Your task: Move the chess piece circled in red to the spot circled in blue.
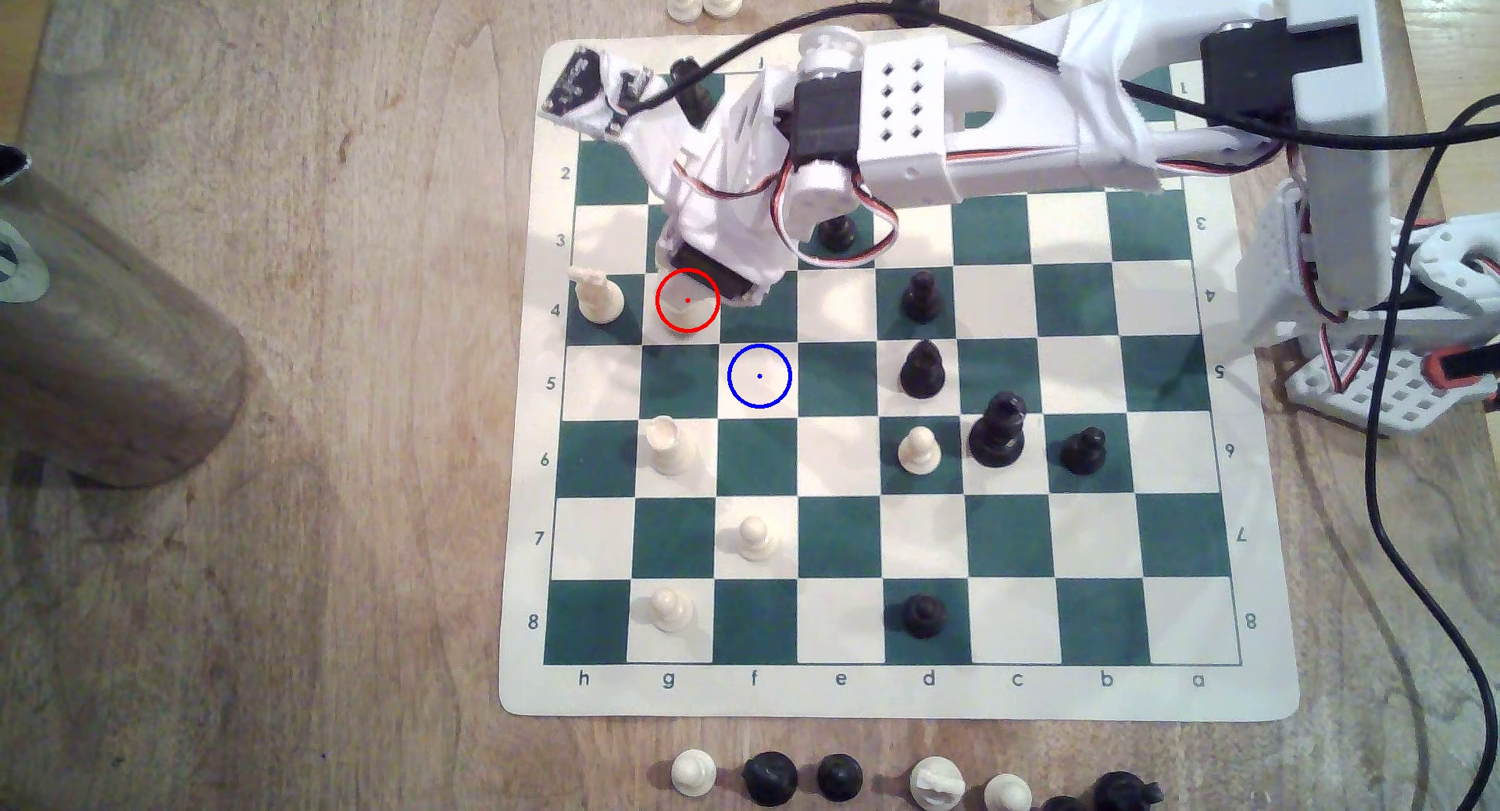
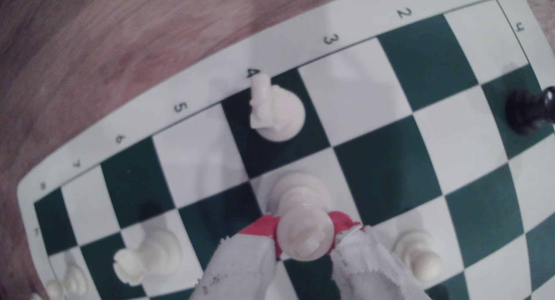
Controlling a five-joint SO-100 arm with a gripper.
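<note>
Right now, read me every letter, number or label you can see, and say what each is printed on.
"h g f e d c b a": near border of the cream and green chess mat, exterior view.
"2 3 4 5 6 7 8": its border at the exterior view's left.
"3 4 5 6 7 8", rotated: opposite border; "1" barely legible.
No brand or other label is readable.

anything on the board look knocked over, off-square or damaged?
Nothing looks toppled: every piece on the board stands upright. The cream rook sits near the centre of its square, and its rim looks chipped, though blur makes that uncertain. The gripper brackets the circled piece at its head; whether it is clamped is unclear.
</note>
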